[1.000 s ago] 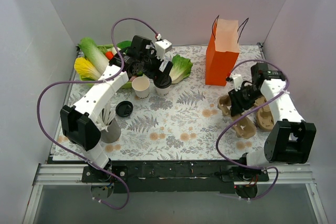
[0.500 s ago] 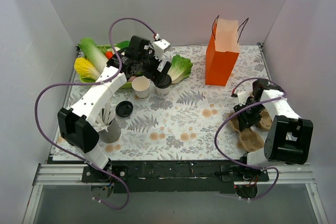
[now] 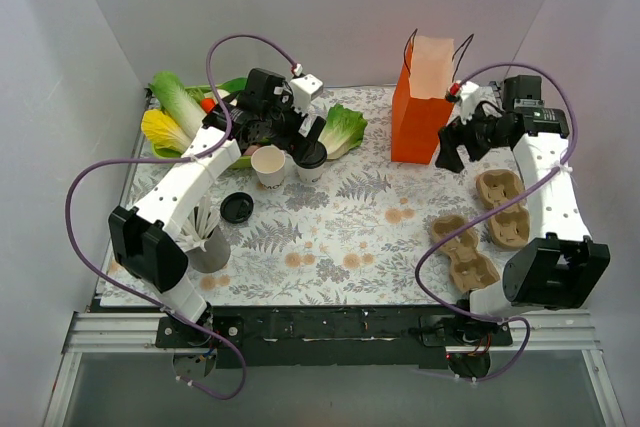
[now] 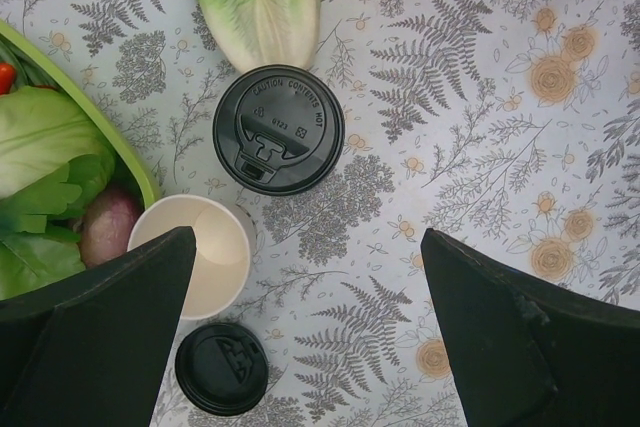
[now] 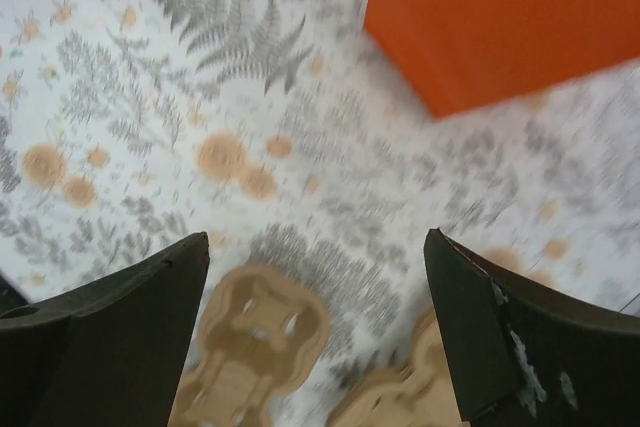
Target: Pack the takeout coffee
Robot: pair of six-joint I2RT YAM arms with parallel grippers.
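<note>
The takeout coffee (image 3: 311, 159), a small white cup with a black lid (image 4: 278, 129), stands upright on the floral cloth next to a lettuce leaf (image 4: 260, 2). My left gripper (image 3: 303, 137) hovers above it, open (image 4: 308, 237), with nothing between its fingers; the cup sits just beyond the fingertips. The orange paper bag (image 3: 420, 117) stands upright at the back right. My right gripper (image 3: 450, 152) hangs open just to the bag's right, above the cloth, holding nothing (image 5: 315, 242). A corner of the bag (image 5: 510, 17) shows in the blurred right wrist view.
A lidless white cup (image 3: 268, 164) (image 4: 195, 267) stands left of the coffee, a loose black lid (image 3: 236, 208) (image 4: 221, 368) nearer me. A green tray of vegetables (image 3: 180, 112) lies back left, a grey holder (image 3: 207, 237) front left. Two brown cup carriers (image 3: 503, 207) (image 3: 463, 250) lie at the right.
My right arm has swung up and back from the cup carriers to beside the orange bag, and its jaws have opened wide. The left arm has hardly moved.
</note>
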